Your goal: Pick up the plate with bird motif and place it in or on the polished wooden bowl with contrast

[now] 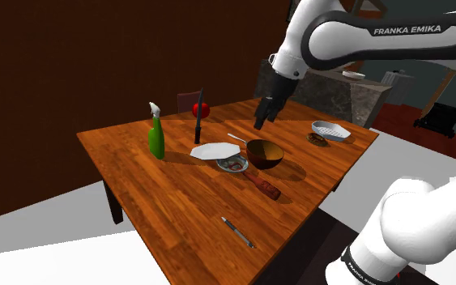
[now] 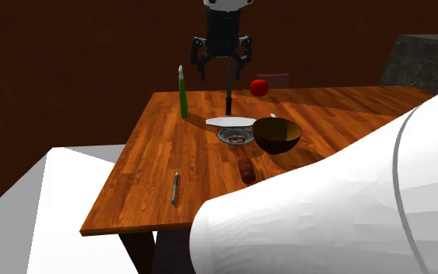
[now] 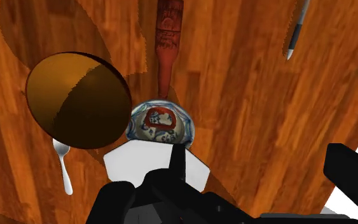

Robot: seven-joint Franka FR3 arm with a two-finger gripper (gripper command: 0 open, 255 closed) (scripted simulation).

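gripper (image 2: 225, 75): spread, empty, aloft | bird-motif plate (image 3: 160, 124): below, just beyond the hand | wooden bowl (image 3: 79, 102): just beside that plate

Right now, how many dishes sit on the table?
4. A white plate, a patterned plate and a brown bowl cluster at the middle of the table; a pale dish sits near the shoulder view's right corner. Others may be hidden.

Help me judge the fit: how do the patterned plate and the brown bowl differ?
The patterned plate is shallow, blue-and-white with a red centre; the brown bowl is deep and plain inside. The plate looks smaller across than the bowl. Both are round, upright, side by side on the wooden table.
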